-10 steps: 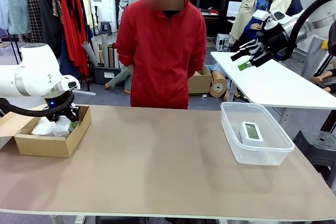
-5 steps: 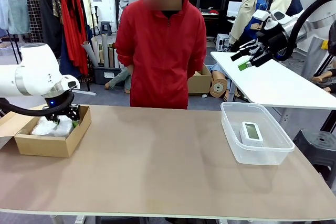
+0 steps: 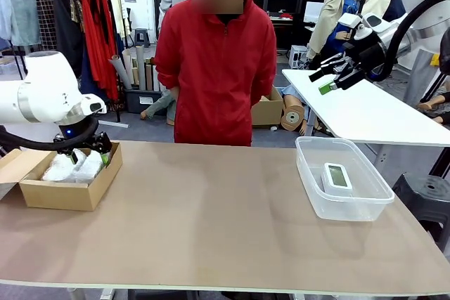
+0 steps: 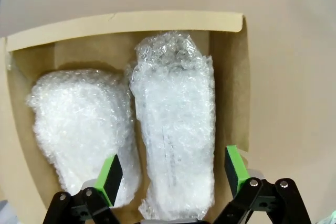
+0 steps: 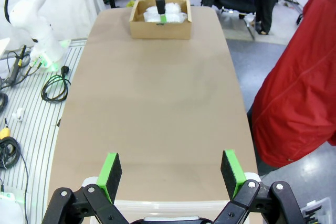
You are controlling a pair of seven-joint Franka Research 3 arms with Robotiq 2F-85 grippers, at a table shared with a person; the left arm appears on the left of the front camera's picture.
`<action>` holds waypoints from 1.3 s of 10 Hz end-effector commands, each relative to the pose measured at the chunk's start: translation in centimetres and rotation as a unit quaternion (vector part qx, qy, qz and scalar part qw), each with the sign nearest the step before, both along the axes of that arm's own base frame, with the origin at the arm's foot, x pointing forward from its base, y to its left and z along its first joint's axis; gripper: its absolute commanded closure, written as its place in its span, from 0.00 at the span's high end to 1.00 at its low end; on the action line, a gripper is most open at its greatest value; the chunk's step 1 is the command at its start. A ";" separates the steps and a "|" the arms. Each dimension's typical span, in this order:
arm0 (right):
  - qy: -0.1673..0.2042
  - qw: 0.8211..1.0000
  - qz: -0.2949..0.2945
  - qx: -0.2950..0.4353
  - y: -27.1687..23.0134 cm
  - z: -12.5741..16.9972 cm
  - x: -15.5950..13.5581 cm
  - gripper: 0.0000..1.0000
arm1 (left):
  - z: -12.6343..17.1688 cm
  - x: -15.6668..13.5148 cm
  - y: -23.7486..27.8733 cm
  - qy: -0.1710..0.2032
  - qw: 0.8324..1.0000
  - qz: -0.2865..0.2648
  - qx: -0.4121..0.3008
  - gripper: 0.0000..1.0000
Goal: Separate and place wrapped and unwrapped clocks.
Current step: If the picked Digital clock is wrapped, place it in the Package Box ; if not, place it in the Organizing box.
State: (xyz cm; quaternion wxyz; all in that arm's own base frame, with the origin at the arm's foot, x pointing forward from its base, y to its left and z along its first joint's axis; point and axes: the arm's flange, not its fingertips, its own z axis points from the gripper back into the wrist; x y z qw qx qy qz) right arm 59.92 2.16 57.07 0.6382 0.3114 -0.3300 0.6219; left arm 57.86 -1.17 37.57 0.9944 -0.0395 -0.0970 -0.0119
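So, over at the cardboard box (image 3: 67, 186), the sorting looks close to done. Two bubble-wrapped bundles (image 4: 178, 129) lie side by side inside that box, long sides nearly touching, and the left gripper (image 4: 170, 174) hangs just above the one nearer the box's side wall. Its jaws stand wide apart, green pads either side of the bundle's near end, gripping nothing (no pad is pressing the wrap, as far as I can tell). Well away from the box, toward the other end of the table (image 3: 211, 223), sits the clear plastic tub (image 3: 342, 201), and the bare white clock (image 3: 337, 176) lies inside it, screen up. The right gripper (image 3: 330, 72) is far from the box too, held high beyond the tub, jaws spread just as wide and empty. A person in a red jacket (image 3: 214, 68) stands behind the middle of the table's long back edge, hands behind the back. My read: wrapped ones boxed, unwrapped one in the tub, nothing loose on the tabletop, so only pulling the arm clear of the box seems left.
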 end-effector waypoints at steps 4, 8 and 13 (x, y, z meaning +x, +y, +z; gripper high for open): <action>-0.001 1.000 0.001 0.001 0.1 0.1 0.0 1.00 | 3.7 -1.3 -1.1 -0.018 0.999 -0.028 0.011 1.00; -0.001 1.000 0.001 0.001 0.1 0.1 0.0 1.00 | 4.0 -0.8 -1.5 -0.021 1.000 -0.019 0.007 1.00; -0.001 1.000 0.001 0.001 0.1 0.1 0.0 1.00 | 4.0 -0.8 -1.5 -0.021 1.000 -0.019 0.007 1.00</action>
